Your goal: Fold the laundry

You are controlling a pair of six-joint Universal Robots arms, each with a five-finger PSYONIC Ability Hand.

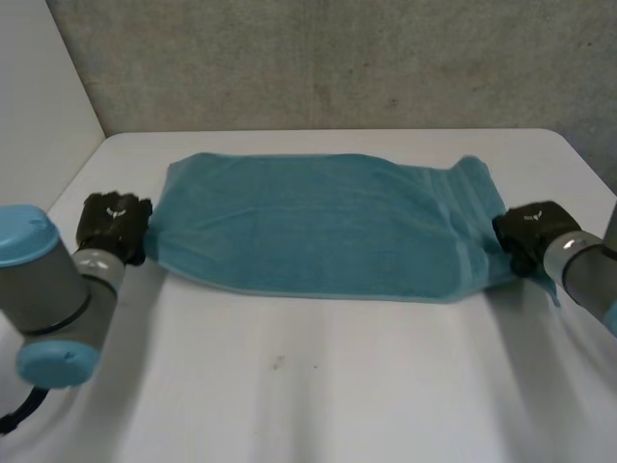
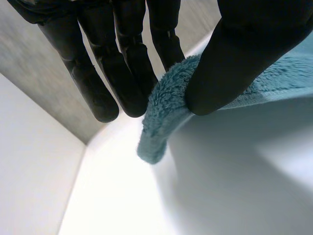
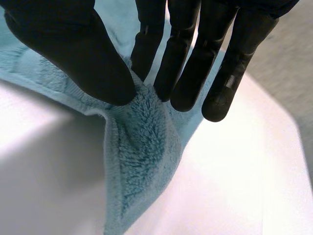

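- Head view: the teal towel (image 1: 318, 227) is stretched between the hands, lengthwise across the white counter (image 1: 318, 386), its near edge held up. I see the left hand (image 1: 114, 227) at its left end and the right hand (image 1: 528, 234) at its right end, where the cloth bunches.
- Left wrist view: the thumb (image 2: 234, 63) presses the towel's edge towards the fingers (image 2: 132, 83). It looks clamped, I think, though the contact is partly hidden.
- Right wrist view: thumb and fingers are pinched on a raised fold of towel.

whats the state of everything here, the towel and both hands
teal fluffy towel: stretched lengthways over the white table, near edge held up, right end bunched
left hand: shut, pinching the towel's left end between thumb and fingers
right hand: shut, pinching the towel's right end between thumb and fingers
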